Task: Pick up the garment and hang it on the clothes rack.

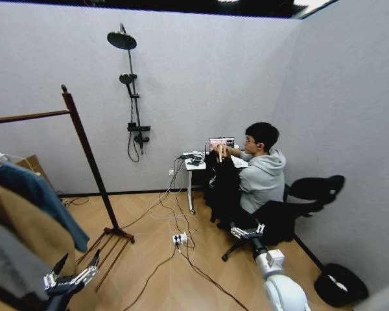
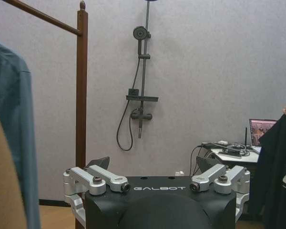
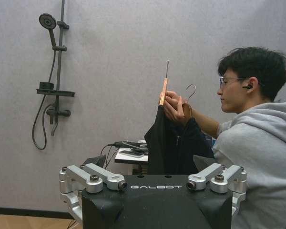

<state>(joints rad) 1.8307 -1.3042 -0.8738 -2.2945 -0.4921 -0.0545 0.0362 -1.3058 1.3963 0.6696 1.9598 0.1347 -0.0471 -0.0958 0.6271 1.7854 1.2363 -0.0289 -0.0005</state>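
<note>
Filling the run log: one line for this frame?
phase: pre-grasp | garment: on hanger, held up by person's hand | clothes rack: robot's left | left gripper: open, low | right gripper: open, facing garment

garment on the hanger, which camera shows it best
The right wrist view: the garment hangs centred ahead of the open right gripper, a person's hand holding its hanger. The head view shows it small and far off. The left wrist view catches one edge beyond the open left gripper.
</note>
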